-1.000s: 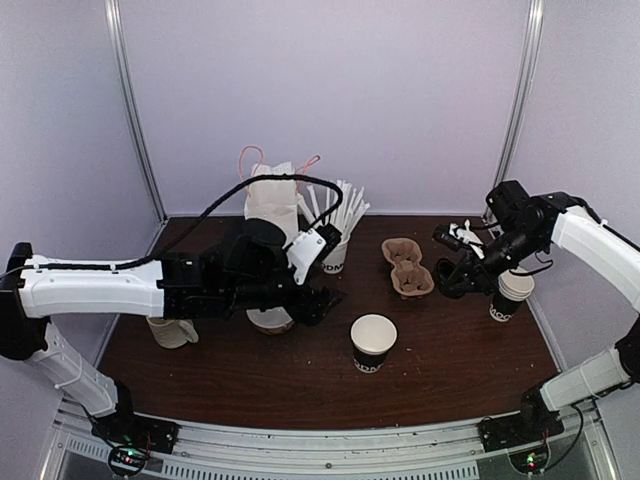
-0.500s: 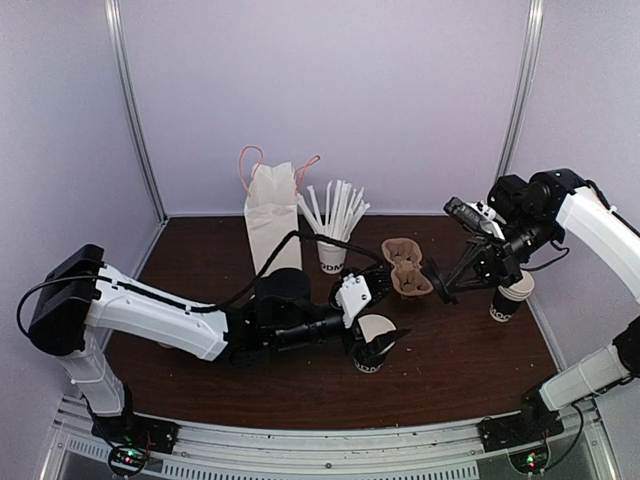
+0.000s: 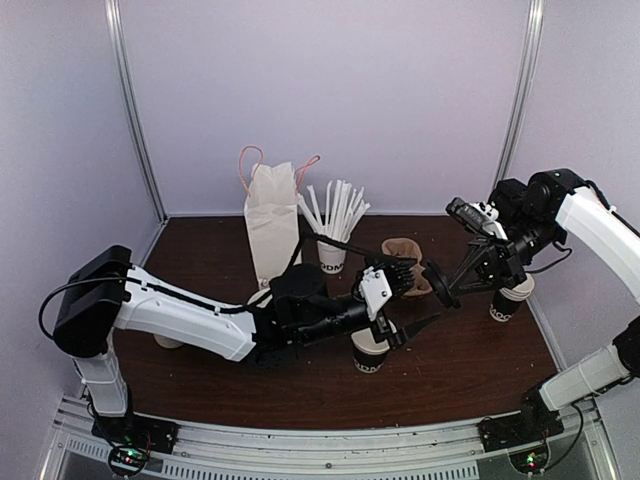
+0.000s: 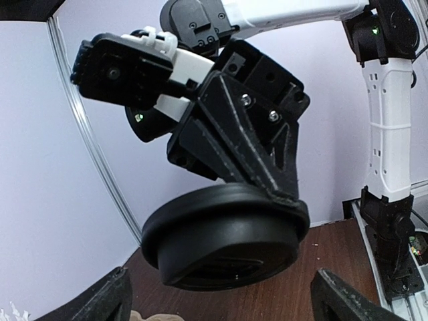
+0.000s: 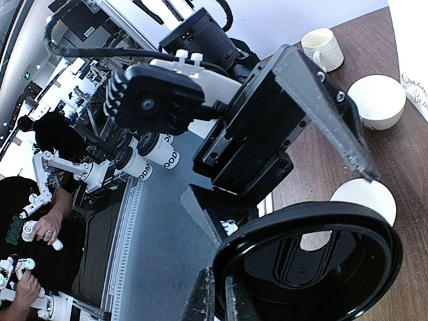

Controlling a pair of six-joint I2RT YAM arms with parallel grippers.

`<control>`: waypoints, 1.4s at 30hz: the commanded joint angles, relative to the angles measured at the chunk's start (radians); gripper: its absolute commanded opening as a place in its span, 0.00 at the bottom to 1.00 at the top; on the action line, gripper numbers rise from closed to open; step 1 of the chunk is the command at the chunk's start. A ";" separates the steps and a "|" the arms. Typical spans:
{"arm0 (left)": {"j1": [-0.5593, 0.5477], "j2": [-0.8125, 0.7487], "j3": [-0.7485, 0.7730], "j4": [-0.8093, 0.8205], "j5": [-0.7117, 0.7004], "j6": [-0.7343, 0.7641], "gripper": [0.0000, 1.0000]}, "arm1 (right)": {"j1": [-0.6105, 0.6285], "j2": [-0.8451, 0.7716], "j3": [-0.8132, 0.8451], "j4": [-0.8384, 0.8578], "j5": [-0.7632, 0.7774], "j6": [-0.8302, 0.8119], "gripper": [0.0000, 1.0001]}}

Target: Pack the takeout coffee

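The takeout coffee cup (image 3: 368, 352), black with white lettering, stands open at mid table, partly hidden by my left gripper (image 3: 403, 330). Its round black lid (image 3: 437, 284) is off the cup and gripped by the rim in my right gripper (image 3: 443, 282), held in the air just right of the cup. In the right wrist view the fingers (image 5: 200, 294) pinch the lid's (image 5: 314, 261) edge. My left gripper (image 4: 221, 302) is open and empty. The lid (image 4: 224, 234) hangs close in front of it, between and above its spread fingertips (image 4: 93, 304).
A second black cup (image 3: 510, 297) stands at the right edge behind my right arm. A cardboard cup carrier (image 3: 405, 262), a white cup of stirrers (image 3: 333, 250) and a paper bag (image 3: 272, 215) stand at the back. A cream mug (image 5: 321, 47) and white bowl (image 5: 378, 100) sit left.
My left arm has swung from the back left across to the open cup and toward the lid. My right gripper has lifted slightly with the lid still in it.
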 commanded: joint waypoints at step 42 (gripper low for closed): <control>-0.031 -0.327 0.020 -0.641 -0.321 -0.234 0.84 | -0.015 -0.164 -0.218 0.701 0.562 0.465 0.48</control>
